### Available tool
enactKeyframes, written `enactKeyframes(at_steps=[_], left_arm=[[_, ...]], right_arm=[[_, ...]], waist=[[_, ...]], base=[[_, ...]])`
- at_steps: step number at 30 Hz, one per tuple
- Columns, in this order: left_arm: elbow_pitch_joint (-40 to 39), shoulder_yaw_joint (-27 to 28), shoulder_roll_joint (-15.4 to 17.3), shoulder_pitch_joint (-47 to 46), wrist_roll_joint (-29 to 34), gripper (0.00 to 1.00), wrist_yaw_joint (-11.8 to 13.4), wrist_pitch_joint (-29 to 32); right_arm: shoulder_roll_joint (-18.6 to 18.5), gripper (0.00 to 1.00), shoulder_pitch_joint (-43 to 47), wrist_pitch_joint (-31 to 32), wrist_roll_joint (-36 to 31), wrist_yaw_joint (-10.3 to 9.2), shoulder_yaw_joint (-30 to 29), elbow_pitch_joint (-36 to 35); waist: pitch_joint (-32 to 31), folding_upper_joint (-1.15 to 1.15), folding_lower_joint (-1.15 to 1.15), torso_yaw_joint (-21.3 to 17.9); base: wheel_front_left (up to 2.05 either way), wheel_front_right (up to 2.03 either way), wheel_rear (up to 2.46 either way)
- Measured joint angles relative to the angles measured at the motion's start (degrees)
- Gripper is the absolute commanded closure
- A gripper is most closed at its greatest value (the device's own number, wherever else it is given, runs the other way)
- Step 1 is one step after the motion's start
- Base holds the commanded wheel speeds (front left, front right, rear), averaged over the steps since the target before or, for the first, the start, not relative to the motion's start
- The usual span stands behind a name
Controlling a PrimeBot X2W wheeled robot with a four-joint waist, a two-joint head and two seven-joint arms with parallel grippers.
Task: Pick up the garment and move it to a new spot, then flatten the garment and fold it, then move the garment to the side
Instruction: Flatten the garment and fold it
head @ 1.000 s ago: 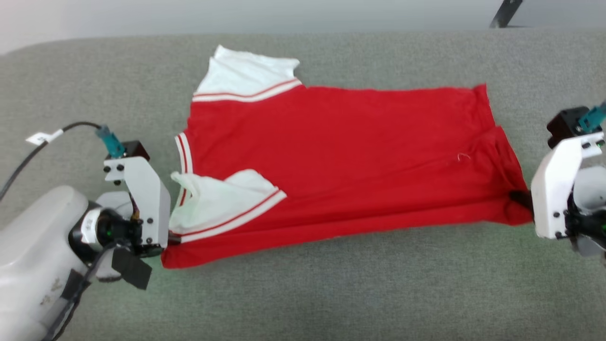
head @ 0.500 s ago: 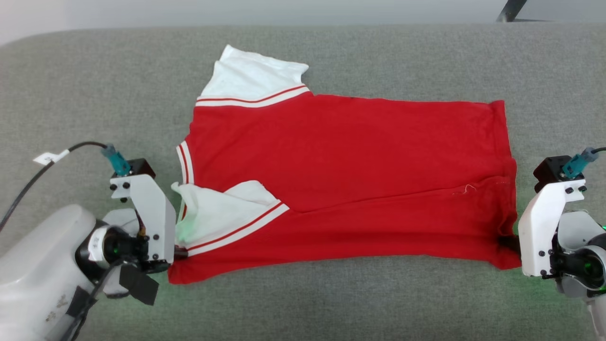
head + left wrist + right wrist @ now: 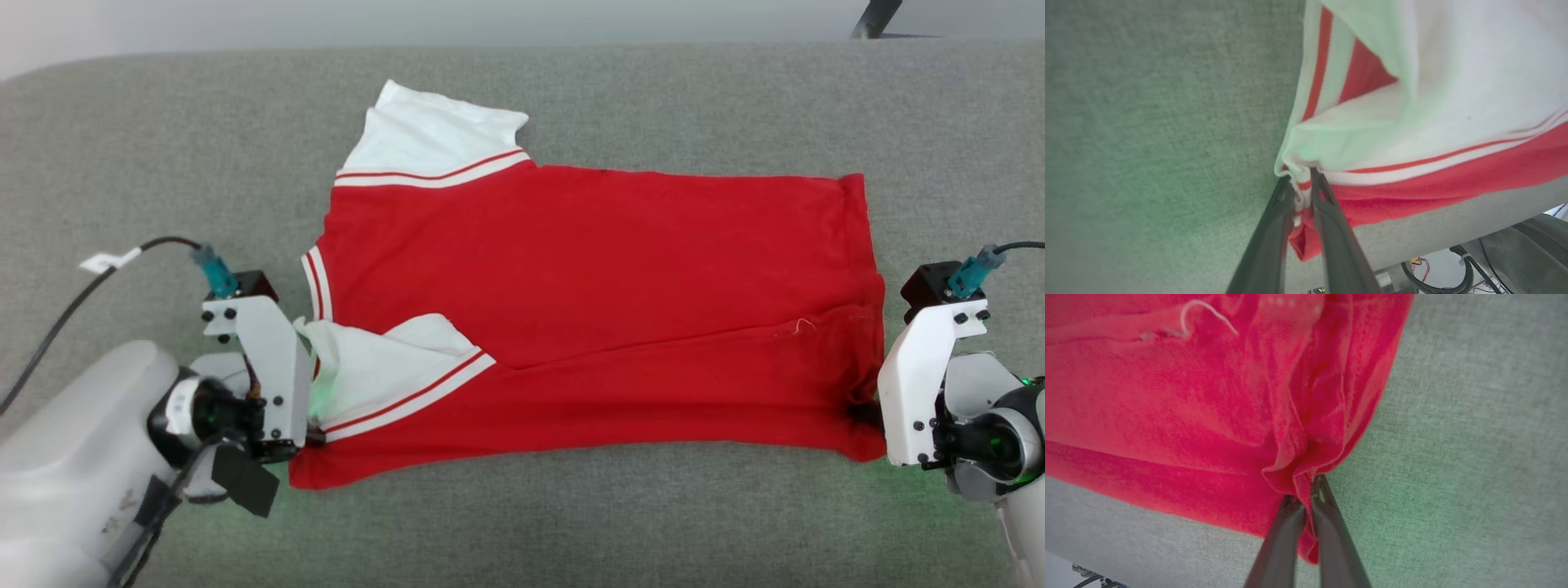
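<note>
- The garment (image 3: 588, 286) is lying sideways on the grey fabric surface (image 3: 522, 523), collar end to the left and bottom hem to the right.
- It's mostly flat. The far white sleeve (image 3: 433, 131) sticks out flat at the far left, and the near white sleeve (image 3: 384, 359) is flopped over onto the red body.
- The near long edge looks folded up over the body, with a crease running from that near sleeve toward the right hem.
- The left gripper (image 3: 314, 437) is low at the near-left corner. In the left wrist view its two dark fingers (image 3: 1327, 212) are nearly together, pinching the striped trim and a bit of red cloth between them.
- The right gripper (image 3: 861, 408) is at the near-right corner. In the right wrist view its jaws are pressed together on a bunched bit of the red hem (image 3: 1306, 465), and the cloth puckers right at the tips.
- There's a loose white thread (image 3: 804, 325) on the red near the right hem.
- A black cable with a teal plug (image 3: 214, 269) comes off the left wrist.
</note>
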Motion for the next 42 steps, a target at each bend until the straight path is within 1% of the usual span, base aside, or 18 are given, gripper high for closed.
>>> enactKeyframes(at_steps=[1,2,6,10,12,15,16,17,18,21,25,29,32,34,37,39,42], left_arm=[[0.02,-0.34,0.09,-0.49,0.35,0.11,0.18,0.52],[0.02,-0.57,0.09,-0.87,0.74,0.0,0.35,0.66],[-0.59,-1.07,0.62,-2.31,1.89,0.0,1.04,1.7],[-2.36,-1.46,3.25,-3.65,2.58,0.0,1.98,4.15],[-3.85,-1.01,4.53,-4.85,3.31,0.0,2.33,3.94],[-6.36,0.03,6.14,-5.69,4.3,0.0,2.45,1.75],[-7.24,0.4,6.58,-5.68,4.57,0.0,2.4,0.63],[-8.21,0.73,7.01,-5.68,5.08,0.0,1.88,-0.59],[-9.05,1.46,7.3,-5.6,5.23,0.0,1.67,-2.21],[-11.43,3.46,7.49,-4.6,5.5,0.0,0.48,-8.26],[-13.39,4.88,7.82,-1.28,6.95,0.0,-0.34,-16.25],[-14.99,6.68,7.83,2.27,7.93,0.0,-0.56,-24.64],[-16.36,8.24,7.68,5.22,8.89,0.0,-0.63,-31.41],[-17.56,8.87,7.62,7.02,9.92,0.0,-0.86,-35.88],[-19.4,10.09,7.53,10.06,11.13,0.0,-1.33,-42.57],[-20.56,11.84,6.99,12.6,11.04,0.0,-0.53,-47.54],[-23.06,13.06,6.56,16.47,11.8,0.0,-0.05,-54.25]], right_arm=[[-0.05,1.0,-0.04,-0.11,0.01,0.0,0.07,0.35],[-0.11,1.0,-0.08,-0.24,0.01,0.0,0.15,0.69],[-0.41,1.0,-0.05,-0.46,0.01,0.0,0.6,2.05],[-0.83,1.0,0.33,-0.36,0.03,0.0,0.88,3.23],[-0.97,1.0,0.77,-0.35,0.05,0.0,0.99,3.66],[-1.15,1.0,0.95,-0.34,0.07,0.0,1.14,4.14],[-1.24,0.68,1.04,-0.33,0.05,0.0,1.34,4.16],[-1.38,0.08,1.1,-0.34,0.02,0.0,1.67,4.02],[-1.47,0.0,1.14,-0.34,0.01,0.0,1.68,3.93],[-1.68,0.0,1.13,-0.52,-1.01,0.0,0.9,4.26],[-1.93,0.0,0.67,0.46,-2.08,0.0,-0.81,4.36],[-3.01,0.0,0.56,0.91,-3.13,0.0,-3.2,1.98],[-3.43,0.0,1.58,-0.13,-3.45,0.0,-5.21,-1.62],[-3.56,0.0,3.16,-3.0,-3.35,0.0,-6.55,-4.78],[-3.71,0.0,6.2,-10.06,-2.96,-0.01,-7.34,-9.9],[-3.88,0.0,8.86,-16.64,-3.02,0.0,-6.92,-13.06],[-3.09,0.0,12.88,-28.2,-2.94,0.0,-6.76,-15.95]], waist=[[-0.34,0.0,0.0,0.07],[-0.72,0.0,0.0,0.17],[-2.46,0.0,0.0,0.64],[-4.31,0.0,0.0,1.22],[-5.13,0.0,0.0,1.51],[-6.2,0.0,0.0,1.91],[-6.53,0.0,0.0,2.03],[-6.8,0.0,0.0,2.15],[-7.05,0.0,0.0,2.26],[-7.69,0.0,0.0,2.42],[-8.84,0.0,0.0,2.38],[-10.3,0.0,0.0,2.41],[-11.55,0.0,0.0,2.58],[-12.36,0.0,0.0,2.82],[-13.54,0.0,0.0,3.42],[-14.38,0.0,0.0,3.89],[-15.63,0.0,0.0,4.71]], base=[[0.0,0.0,0.0],[0.0,0.0,0.0],[0.0,0.0,0.0],[0.0,0.0,0.0],[0.0,0.0,0.0],[0.0,0.0,0.0],[0.0,0.0,0.0],[0.0,0.0,0.0],[0.0,0.0,0.0],[0.0,0.0,0.0],[0.0,0.0,0.0],[0.0,0.0,0.0],[0.0,0.0,0.0],[0.0,0.0,0.0],[0.0,0.0,0.0],[0.0,0.0,0.0],[0.0,0.0,0.0]])
